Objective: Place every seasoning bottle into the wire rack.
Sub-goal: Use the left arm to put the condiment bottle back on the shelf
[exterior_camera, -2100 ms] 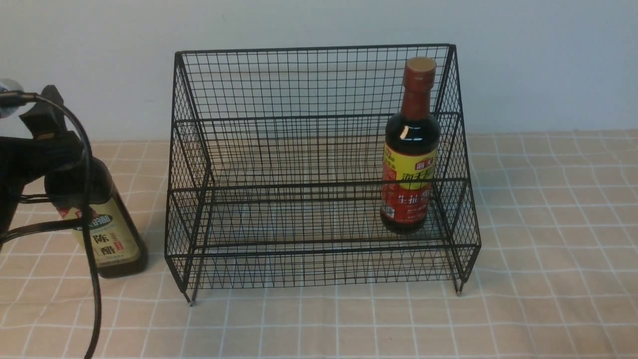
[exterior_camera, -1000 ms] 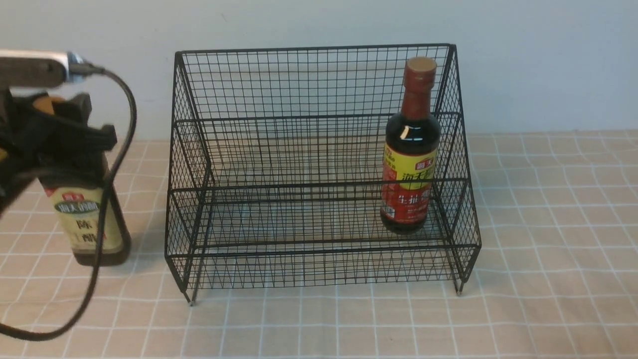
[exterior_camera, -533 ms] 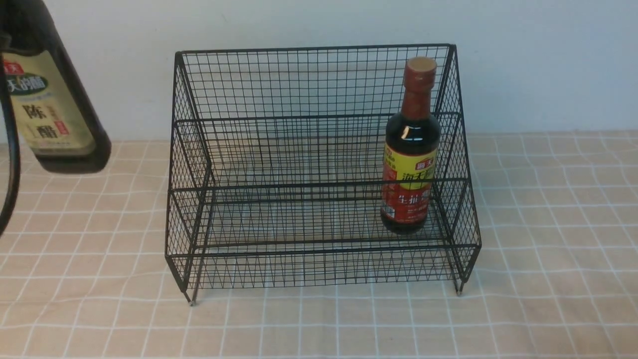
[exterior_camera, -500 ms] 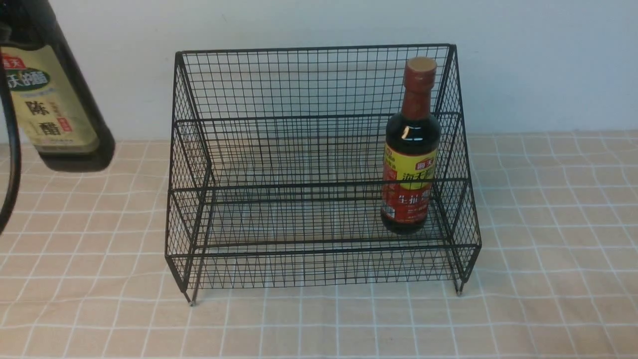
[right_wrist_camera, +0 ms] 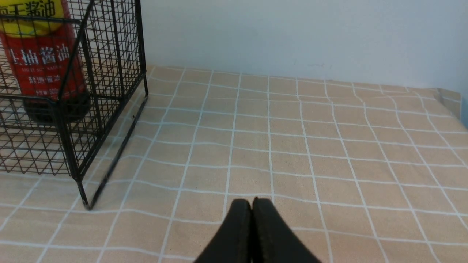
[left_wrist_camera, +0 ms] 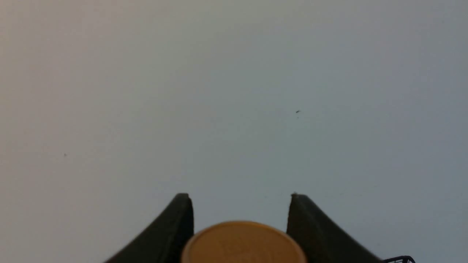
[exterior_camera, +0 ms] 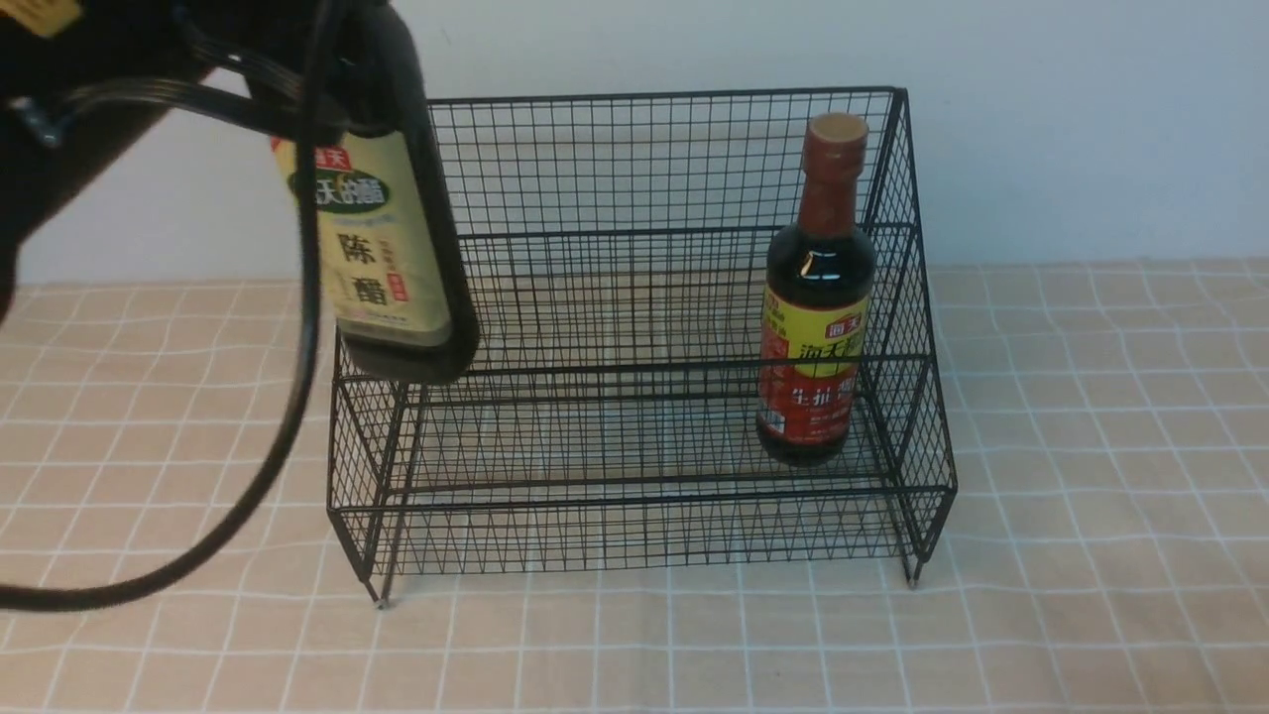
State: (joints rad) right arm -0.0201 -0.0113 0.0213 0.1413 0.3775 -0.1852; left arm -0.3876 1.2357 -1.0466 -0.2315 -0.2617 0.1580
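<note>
The left claw pinches the squarish dark bottle with gold cap and beige-green label, aloft at the left side of the black wire-mesh rack (the round red-necked bottle already stands inside, right). Likely next: carry it over a tier and lower it upright. The right claw is pressed together.

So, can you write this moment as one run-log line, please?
left gripper: holds gold-cap bottle in air at wire rack left end | right gripper: shut, empty | red-neck bottle: upright in rack, right side
</note>
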